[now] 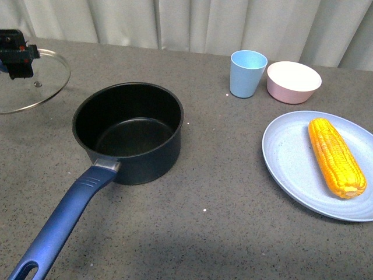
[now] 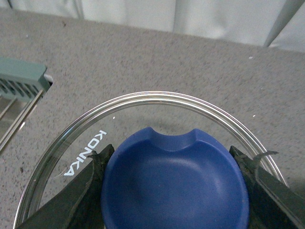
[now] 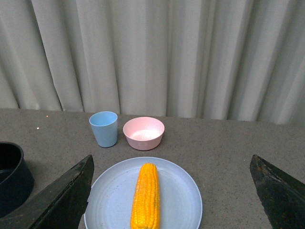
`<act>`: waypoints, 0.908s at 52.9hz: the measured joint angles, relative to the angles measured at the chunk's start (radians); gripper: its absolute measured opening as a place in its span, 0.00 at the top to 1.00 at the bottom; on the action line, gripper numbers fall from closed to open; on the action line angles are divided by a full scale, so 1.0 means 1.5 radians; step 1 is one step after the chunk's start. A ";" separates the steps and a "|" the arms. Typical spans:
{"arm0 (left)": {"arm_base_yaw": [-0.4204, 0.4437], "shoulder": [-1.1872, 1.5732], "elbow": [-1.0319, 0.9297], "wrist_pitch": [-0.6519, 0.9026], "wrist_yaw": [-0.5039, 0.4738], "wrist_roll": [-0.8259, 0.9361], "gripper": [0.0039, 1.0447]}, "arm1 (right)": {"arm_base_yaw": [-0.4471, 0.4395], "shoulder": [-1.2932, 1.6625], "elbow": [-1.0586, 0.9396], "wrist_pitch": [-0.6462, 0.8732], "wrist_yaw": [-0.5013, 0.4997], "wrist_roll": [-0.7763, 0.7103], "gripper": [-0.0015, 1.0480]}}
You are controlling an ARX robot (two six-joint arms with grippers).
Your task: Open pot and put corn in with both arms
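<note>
The dark navy pot (image 1: 128, 131) stands open on the grey table, its black inside empty and its long blue handle (image 1: 64, 221) pointing toward me. My left gripper (image 1: 16, 55) is shut on the blue knob (image 2: 174, 183) of the glass pot lid (image 1: 35, 81), held at the far left, apart from the pot. The yellow-orange corn (image 1: 336, 156) lies on a light blue plate (image 1: 291, 157) at the right. It also shows in the right wrist view (image 3: 146, 195), where my right gripper (image 3: 174, 191) is open, its fingers wide on either side above the plate (image 3: 114, 200).
A light blue cup (image 1: 247, 73) and a pink bowl (image 1: 293, 81) stand at the back right, behind the plate. A green rack (image 2: 21, 86) lies beyond the lid in the left wrist view. Curtains hang behind the table.
</note>
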 joint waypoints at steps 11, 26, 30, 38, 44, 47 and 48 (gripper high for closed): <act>0.011 0.067 0.012 -0.016 -0.010 -0.009 0.39 | 0.000 0.000 0.000 0.000 0.000 0.000 0.09; 0.005 0.102 0.025 -0.016 -0.020 -0.008 0.40 | 0.000 0.000 0.000 0.000 0.000 0.000 0.09; 0.003 0.110 0.032 -0.022 -0.022 -0.009 0.40 | 0.000 0.000 0.000 0.000 0.000 0.000 0.09; -0.001 0.121 0.038 -0.037 -0.025 -0.010 0.40 | 0.000 0.000 0.000 0.000 0.000 0.000 0.09; -0.002 0.127 0.042 -0.043 -0.026 -0.009 0.40 | 0.000 0.000 0.000 0.000 0.000 0.000 0.09; -0.002 0.129 0.043 -0.046 -0.026 -0.007 0.40 | 0.000 0.000 0.000 0.000 0.000 0.000 0.09; -0.002 0.129 0.043 -0.046 -0.026 -0.007 0.40 | 0.000 0.000 0.000 0.000 0.000 0.000 0.09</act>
